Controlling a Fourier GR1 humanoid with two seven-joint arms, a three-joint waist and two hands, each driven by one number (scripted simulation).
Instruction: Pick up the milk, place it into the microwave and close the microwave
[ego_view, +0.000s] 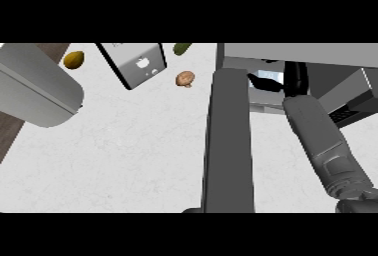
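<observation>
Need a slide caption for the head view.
Right hand inside the open microwave, its door swung out over the white counter.

The milk (272, 73) shows only as a pale patch behind the right hand (267, 84) inside the microwave (295, 52), which the frame cuts off. 1 green item (182, 48) is clipped at the top, its kind unclear.

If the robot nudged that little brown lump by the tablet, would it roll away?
Probably wobble rather than roll: the brown lump looks rounded with a stubby stem, like a mushroom. It is small beside the tablet, so likely light. It lies free on the smooth counter, so it may slide.
</observation>
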